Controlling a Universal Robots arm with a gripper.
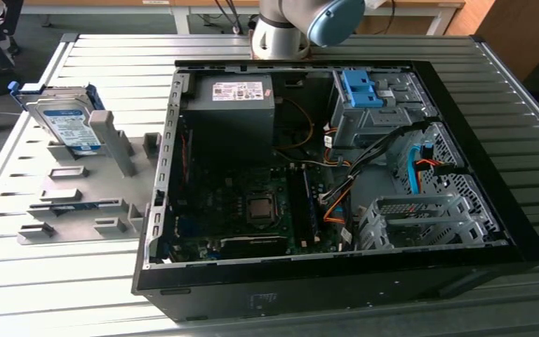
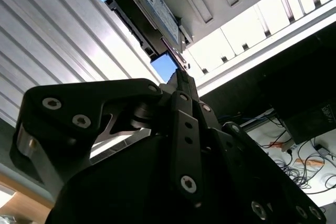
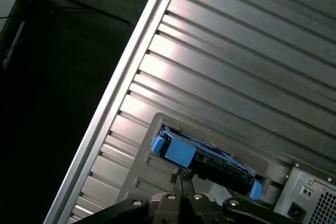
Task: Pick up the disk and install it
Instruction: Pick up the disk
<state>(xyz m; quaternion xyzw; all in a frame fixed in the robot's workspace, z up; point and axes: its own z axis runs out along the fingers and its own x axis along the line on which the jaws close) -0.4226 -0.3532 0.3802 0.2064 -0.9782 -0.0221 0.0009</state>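
Note:
The disk (image 1: 67, 121), silver with a blue-and-white label and blue side rails, stands on edge in a grey holder (image 1: 82, 203) at the exterior view's left. In both wrist views my gripper (image 3: 178, 176) (image 2: 181, 80) hangs above the table with its fingertips pressed together and nothing between them. From there the disk (image 3: 207, 162) (image 2: 149, 17) lies just beyond the tips, apart from them, its blue rail ends facing the gripper. The arm's grey-and-blue joint (image 1: 288, 28) rises behind the computer case.
An open black computer case (image 1: 325, 281) lies on the ribbed metal table (image 1: 64, 295), with a dark power-supply box (image 1: 236, 98), a metal drive cage topped by a blue bracket (image 1: 363, 88), and another metal cage (image 1: 420, 217). Cables run inside.

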